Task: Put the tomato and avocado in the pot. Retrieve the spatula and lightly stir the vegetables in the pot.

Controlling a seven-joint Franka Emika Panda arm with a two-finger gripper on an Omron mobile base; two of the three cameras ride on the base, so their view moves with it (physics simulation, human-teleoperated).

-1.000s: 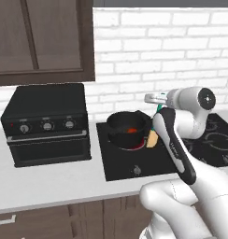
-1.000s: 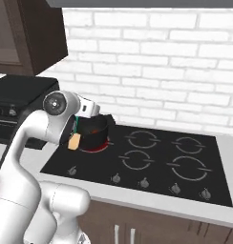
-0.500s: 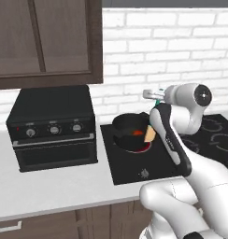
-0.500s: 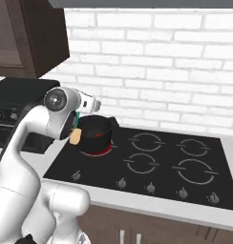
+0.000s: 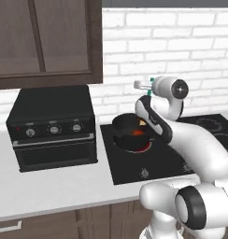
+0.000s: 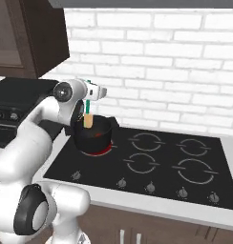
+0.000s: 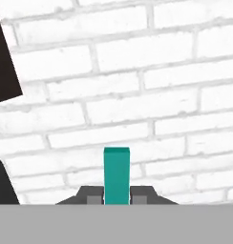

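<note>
Arm rose from the base, big white shoulder low in frame, then swept up and fwd in a bent arc. Elbow sat about mid-height; forearm w/ its dark band climbed to the wrist. Wrist was the top point, round dark-capped joint facing the cams, hand turned out roughly level toward the back wall. Pincer (image 6: pixel 96 92) stuck out sideways from the wrist in the R base view, and in the L base view pincer poked out left of the wrist. Jaws were clamped tight on the spatula (image 7: pixel 116 174), teal handle standing straight up between the two dark fingertips (image 7: pixel 93 199) in hand view, tips flush against both its sides.
</note>
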